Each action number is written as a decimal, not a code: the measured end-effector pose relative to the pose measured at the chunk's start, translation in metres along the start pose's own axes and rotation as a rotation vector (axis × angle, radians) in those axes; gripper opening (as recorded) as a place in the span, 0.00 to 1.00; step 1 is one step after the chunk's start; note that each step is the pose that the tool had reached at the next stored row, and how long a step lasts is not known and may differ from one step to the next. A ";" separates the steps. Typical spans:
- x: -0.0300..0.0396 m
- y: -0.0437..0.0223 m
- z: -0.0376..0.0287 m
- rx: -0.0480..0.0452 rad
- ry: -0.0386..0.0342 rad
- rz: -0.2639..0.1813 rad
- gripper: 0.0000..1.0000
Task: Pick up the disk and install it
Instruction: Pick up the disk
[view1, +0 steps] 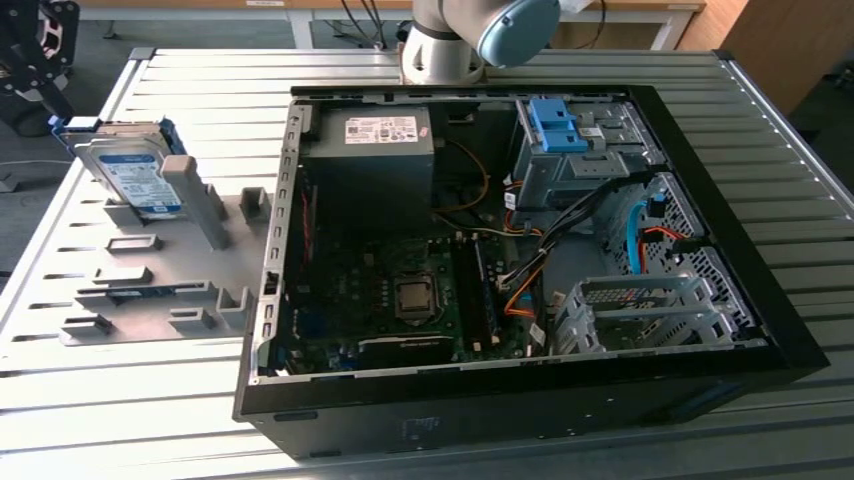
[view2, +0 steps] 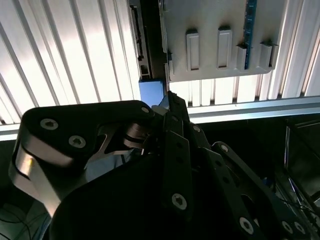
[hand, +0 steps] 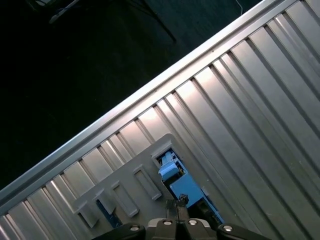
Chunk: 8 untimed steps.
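Exterior view: set high and off the arm, it looks down at a slant over the whole slatted table (view1: 774, 180). The open computer case (view1: 534, 400) sits mid-frame, the grey fixture plate (view1: 160, 290) at the exterior view's left and the arm's base (view1: 441, 50) at the far edge.
Second wrist view: close behind the gripper (view2: 169, 102), whose dark linkage takes up the near half. It faces along the gripper onto table and plate.
First wrist view: looks steeply down, close over the table's edge, with dark floor (hand: 75, 60) beyond.
Shared ground: both wrist views catch the plate's slotted end, the slats beside it and the blue rail of the disk (hand: 177, 182). The exterior view holds that same spot at the exterior view's left.
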<state>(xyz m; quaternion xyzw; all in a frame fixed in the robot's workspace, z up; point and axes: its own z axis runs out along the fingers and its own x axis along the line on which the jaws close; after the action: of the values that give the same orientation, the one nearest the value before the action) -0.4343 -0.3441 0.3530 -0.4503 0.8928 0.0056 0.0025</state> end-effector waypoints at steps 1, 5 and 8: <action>0.0000 0.0000 0.0000 -0.0001 0.0001 -0.007 0.11; 0.0000 0.0000 0.0000 -0.0003 0.0003 -0.035 0.11; 0.0000 0.0000 0.0000 -0.0005 0.0004 -0.055 0.11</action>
<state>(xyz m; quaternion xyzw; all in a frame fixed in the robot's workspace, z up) -0.4343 -0.3441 0.3530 -0.4746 0.8802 0.0057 0.0023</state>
